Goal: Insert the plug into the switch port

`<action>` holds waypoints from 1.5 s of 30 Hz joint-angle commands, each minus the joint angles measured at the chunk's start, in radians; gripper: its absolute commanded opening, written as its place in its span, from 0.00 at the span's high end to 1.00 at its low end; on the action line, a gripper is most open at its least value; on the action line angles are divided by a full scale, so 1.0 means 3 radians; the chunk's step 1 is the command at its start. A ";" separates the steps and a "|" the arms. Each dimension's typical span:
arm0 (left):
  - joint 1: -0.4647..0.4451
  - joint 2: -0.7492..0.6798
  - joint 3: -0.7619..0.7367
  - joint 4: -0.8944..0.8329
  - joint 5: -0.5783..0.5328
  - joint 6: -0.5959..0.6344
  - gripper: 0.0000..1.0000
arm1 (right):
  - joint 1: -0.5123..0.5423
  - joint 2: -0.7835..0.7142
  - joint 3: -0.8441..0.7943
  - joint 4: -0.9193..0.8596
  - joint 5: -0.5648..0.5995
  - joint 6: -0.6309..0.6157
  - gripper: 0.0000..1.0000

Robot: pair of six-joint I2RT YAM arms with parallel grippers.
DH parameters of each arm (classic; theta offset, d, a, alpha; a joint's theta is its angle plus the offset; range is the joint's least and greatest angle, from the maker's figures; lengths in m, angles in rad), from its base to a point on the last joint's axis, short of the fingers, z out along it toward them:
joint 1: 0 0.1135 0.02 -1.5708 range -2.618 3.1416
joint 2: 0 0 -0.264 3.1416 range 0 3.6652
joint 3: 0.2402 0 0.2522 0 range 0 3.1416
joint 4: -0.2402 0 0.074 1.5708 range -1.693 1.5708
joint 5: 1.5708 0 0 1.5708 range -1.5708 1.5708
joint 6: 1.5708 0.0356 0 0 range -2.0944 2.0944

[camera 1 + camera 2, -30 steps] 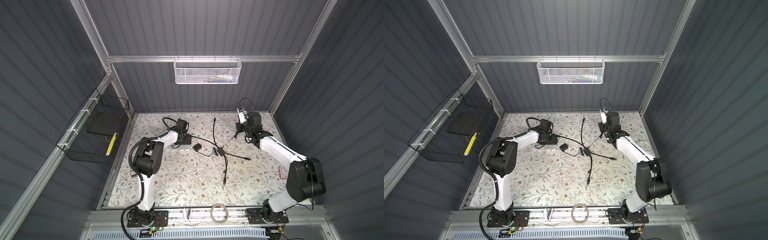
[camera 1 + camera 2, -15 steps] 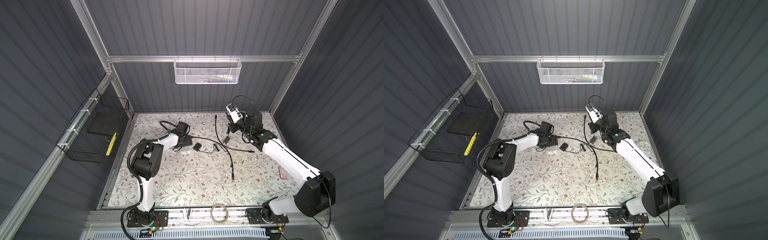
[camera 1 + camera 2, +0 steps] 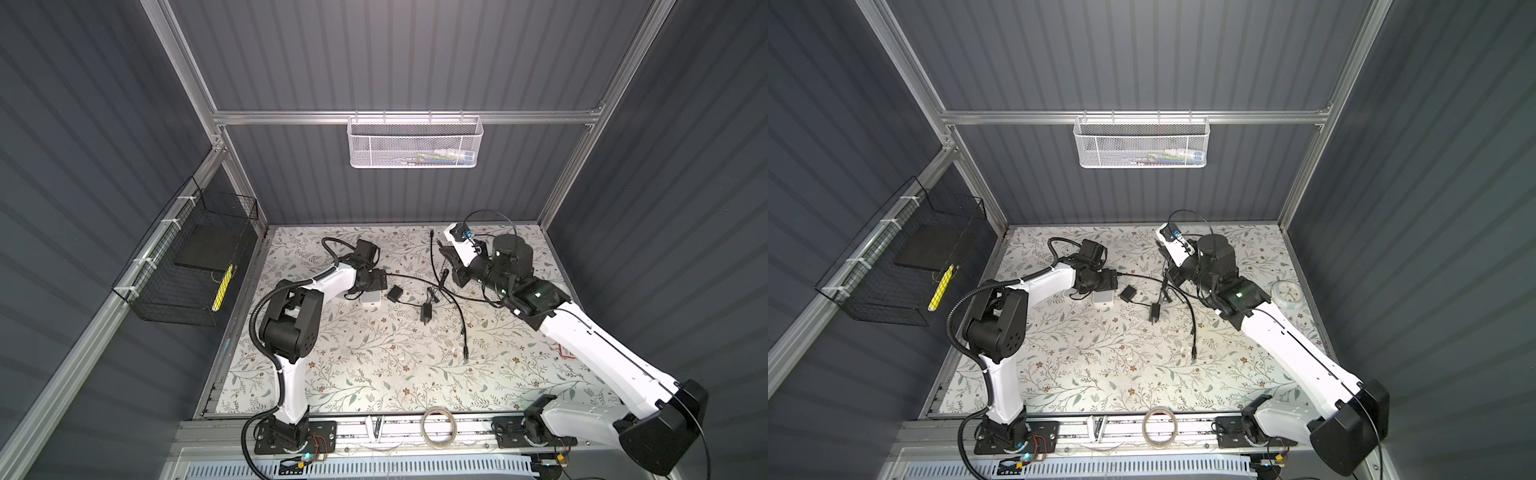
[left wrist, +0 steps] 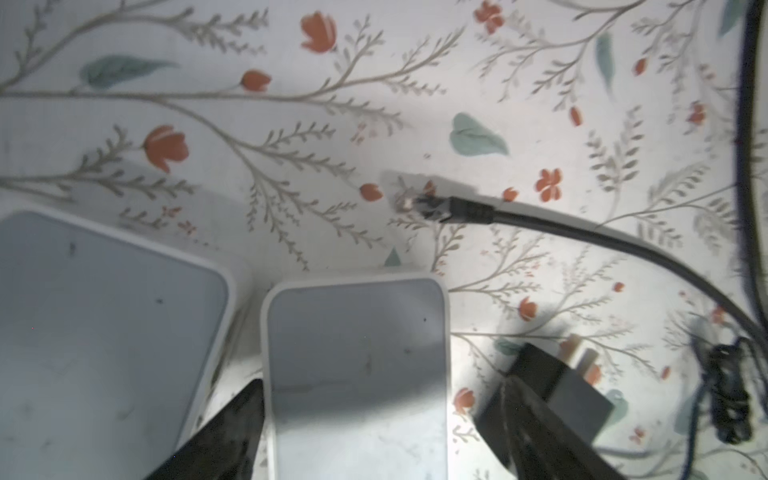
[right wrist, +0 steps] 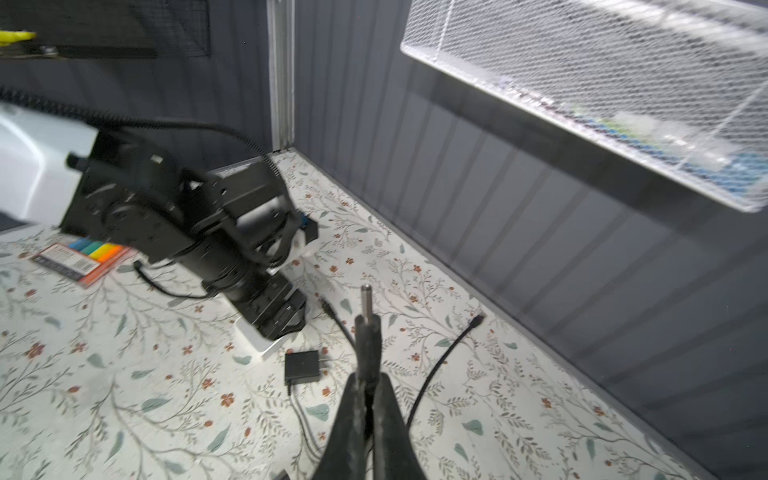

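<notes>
Bringing the barrel plug point(image 5: 368, 332), pinched in the right gripper point(image 5: 369, 380) above the mat's point(image 3: 374, 374) back middle, toward the white switch point(image 4: 357, 332) in its back-left quarter, which the spread left gripper point(image 4: 384, 380) straddles, seems the step; next, square it to the switch and push in.

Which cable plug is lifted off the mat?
The barrel plug, clamped in the right pincer; the other cable ends lie flat on the mat.

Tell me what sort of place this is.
Probably a robot test cell: a left arm and a right arm bolted to a front rail, ribbed grey walls on an aluminium frame, and a floral mat strewn with cables.
</notes>
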 commanded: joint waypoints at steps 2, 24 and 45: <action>0.0117 0.0048 0.0271 -0.0159 0.0330 0.0526 0.13 | 0.0103 0.0098 -0.0276 0.0058 -0.0172 0.0259 1.00; 0.0178 0.0862 0.0985 -0.0211 0.0723 0.1383 0.19 | 0.0532 0.0215 -0.0816 -0.0008 -0.0436 0.0567 1.00; 0.0337 0.0290 0.0215 -0.0120 0.0817 0.1274 0.24 | 0.0835 0.1162 -0.0606 0.0408 -0.0402 0.0952 1.00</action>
